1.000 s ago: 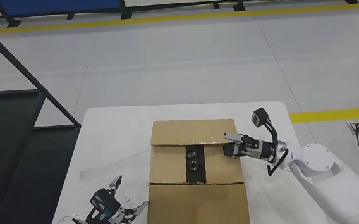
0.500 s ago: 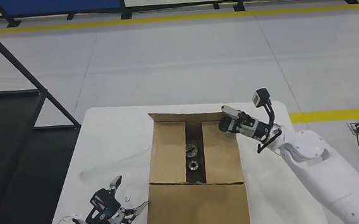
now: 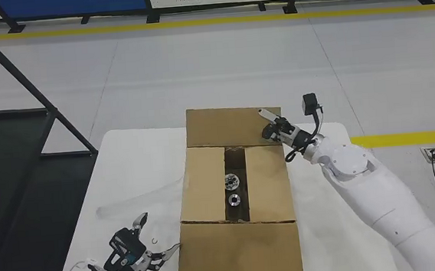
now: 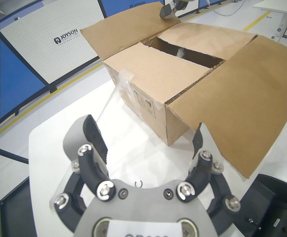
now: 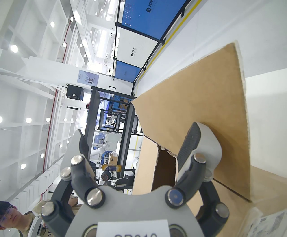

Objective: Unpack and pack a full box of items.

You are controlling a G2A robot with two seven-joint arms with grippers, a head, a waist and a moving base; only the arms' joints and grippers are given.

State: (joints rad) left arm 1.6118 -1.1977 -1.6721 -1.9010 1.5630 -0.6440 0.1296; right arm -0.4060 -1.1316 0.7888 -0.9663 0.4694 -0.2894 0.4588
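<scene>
Two of four flaps are open, so I'd put this at the unpack stage, w/ box-opening half done. Top view: box (image 3: pixel 239 210) sits mid table (image 3: pixel 128 165), far flap (image 3: pixel 228 125) folded back, near flap (image 3: pixel 242 250) lying out toward the robot. Side flaps (image 3: pixel 204 184) lie down over the top w/ a gap between, where two caps (image 3: pixel 231 182) show inside. R gripper (image 3: pixel 268 124) is at the far flap's right corner. L gripper (image 3: pixel 160 234) sits low over the table just off the box's near-left corner, apart from it. Around: grey floor, yellow line, blue and white panels at the back, black frame off the table's left. L wrist view: L gripper's jaws wide apart, nothing between, table below. Loose tape (image 4: pixel 122 78) hangs off a box corner, and one cap pokes up in the gap. R wrist view: R gripper's jaws apart too, clamped on nothing. One finger (image 5: pixel 192 139) has its back against the far flap, the other is in free air. Beyond are tall shelving and ceiling lights. Next, prob.: each side flap needs a fingertip under its edge at the gap, then a swing outward, before anything comes out. L gripper is nearer the left one.
</scene>
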